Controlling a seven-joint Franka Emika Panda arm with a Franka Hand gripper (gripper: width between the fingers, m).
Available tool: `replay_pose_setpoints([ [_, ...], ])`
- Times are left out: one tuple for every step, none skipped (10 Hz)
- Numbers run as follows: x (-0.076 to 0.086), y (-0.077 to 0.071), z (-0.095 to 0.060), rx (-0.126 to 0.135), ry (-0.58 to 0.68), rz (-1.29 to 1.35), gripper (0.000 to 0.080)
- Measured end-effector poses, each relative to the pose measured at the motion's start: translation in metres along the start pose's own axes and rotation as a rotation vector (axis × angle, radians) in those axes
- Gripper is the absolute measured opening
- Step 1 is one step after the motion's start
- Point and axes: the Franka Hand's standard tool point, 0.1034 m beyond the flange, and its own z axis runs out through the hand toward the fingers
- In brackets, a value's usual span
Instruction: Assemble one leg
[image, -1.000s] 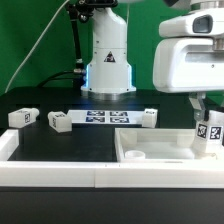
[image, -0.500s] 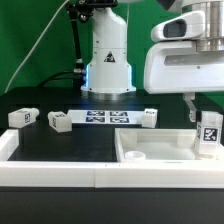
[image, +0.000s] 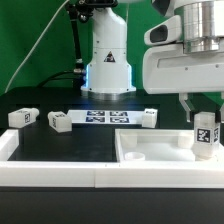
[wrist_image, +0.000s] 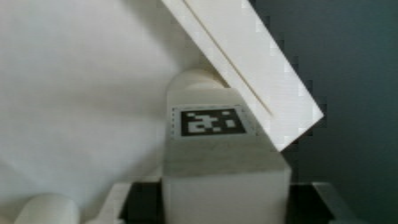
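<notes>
My gripper (image: 203, 112) is shut on a leg (image: 206, 135), a short white post with a square marker tag, and holds it upright over the near right corner of the large white panel (image: 150, 146) with the raised rim. In the wrist view the leg (wrist_image: 222, 150) fills the space between my fingers, with the panel's rim (wrist_image: 249, 60) running behind it. Three other legs lie on the black table: one at the left (image: 22, 117), one beside it (image: 60, 122), one near the middle (image: 148, 117).
The marker board (image: 103, 118) lies flat at the back of the table in front of the arm's white base (image: 108, 60). A white rail (image: 60, 172) runs along the table's front edge, with a white wall piece at the left (image: 8, 146).
My gripper has moved toward the exterior view's left with the leg in it. The other legs and the panel have not moved.
</notes>
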Motion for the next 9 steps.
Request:
replay_pose_setpoints([
  [0.001,0.0,0.0,-0.007,-0.012,0.007,0.0291],
  [0.001,0.0,0.0,-0.007,-0.015,0.011,0.0291],
  [0.001,-0.001,0.0,-0.006,-0.014,0.005,0.0406],
  [0.0,-0.001,0.0,-0.006,-0.015,-0.036,0.054],
  [-0.003,0.0,0.0,-0.027,-0.037,-0.072,0.054],
  [-0.003,-0.002,-0.001,-0.037,-0.047,-0.193,0.0627],
  [-0.003,-0.004,-0.002,-0.039,-0.042,-0.299,0.0642],
  [-0.006,-0.006,-0.001,-0.047,-0.039,-0.387,0.0642],
  [-0.009,-0.009,-0.001,-0.057,-0.036,-0.496,0.0648],
])
